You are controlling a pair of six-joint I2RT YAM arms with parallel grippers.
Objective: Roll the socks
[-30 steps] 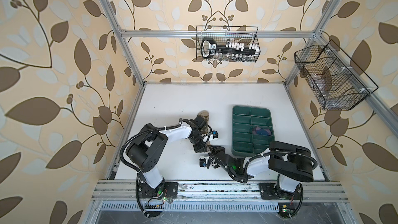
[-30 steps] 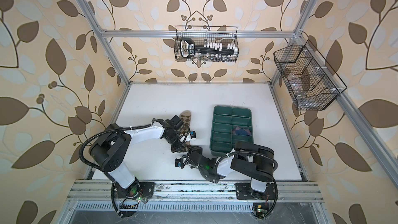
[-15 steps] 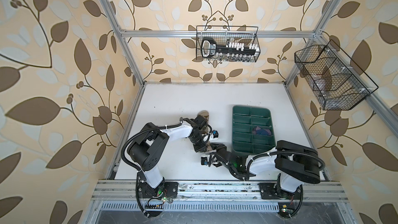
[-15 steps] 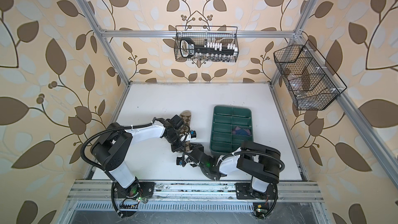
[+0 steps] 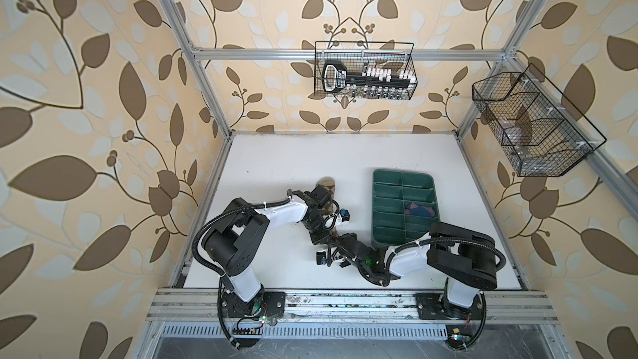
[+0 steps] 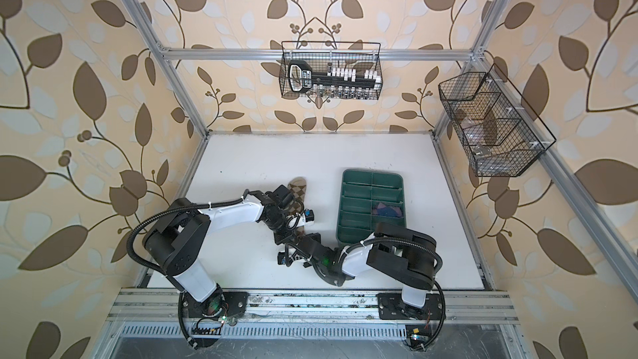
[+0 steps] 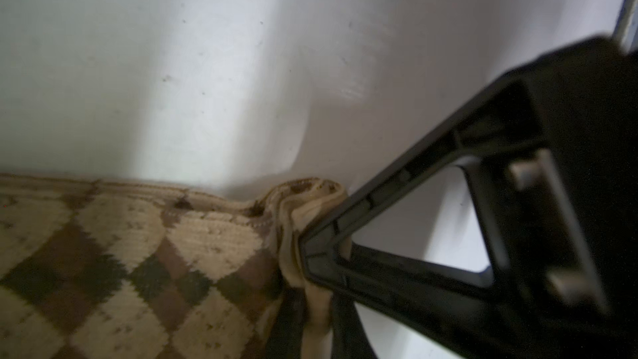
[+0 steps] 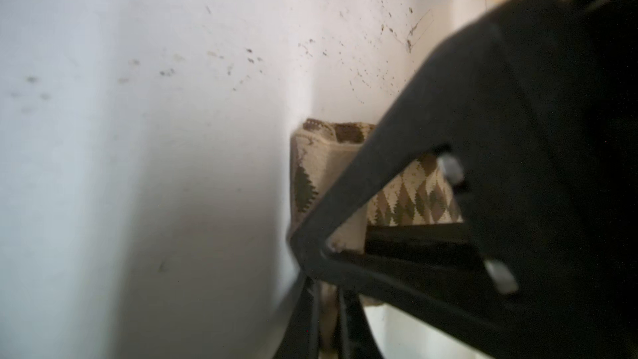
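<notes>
The tan sock (image 5: 327,183) lies on the white table (image 5: 276,167), and I hold it by the end nearest my base. Its toe stretches flat away from my left gripper (image 5: 324,236) toward the back wall, while the near end is bunched up where my two tools meet almost tip to tip. In the left wrist view my left gripper (image 7: 307,281) is clenched on a thick fold of the argyle cloth. The fold is squeezed between the jaws, and the rest of the tan sock (image 7: 138,253) spreads flat beyond them. My right gripper (image 5: 343,239) comes in from the opposite side, just beside the left one, and is clamped tight. In the right wrist view a narrow strip of tan cloth runs between the jaws of the right gripper (image 8: 312,281), and a folded-over part of the tan sock (image 8: 310,174) stands just past its tip. The purple sock (image 5: 419,209) is well apart from both grippers, crumpled in one compartment of the green tray (image 5: 388,181). That tray sits beyond my right gripper and off to its right, its near corner close to my right arm. Farther out, a wire basket (image 5: 364,70) hangs on the back wall ahead of both grippers, and a second basket (image 5: 531,132) hangs on the wall to the right.
</notes>
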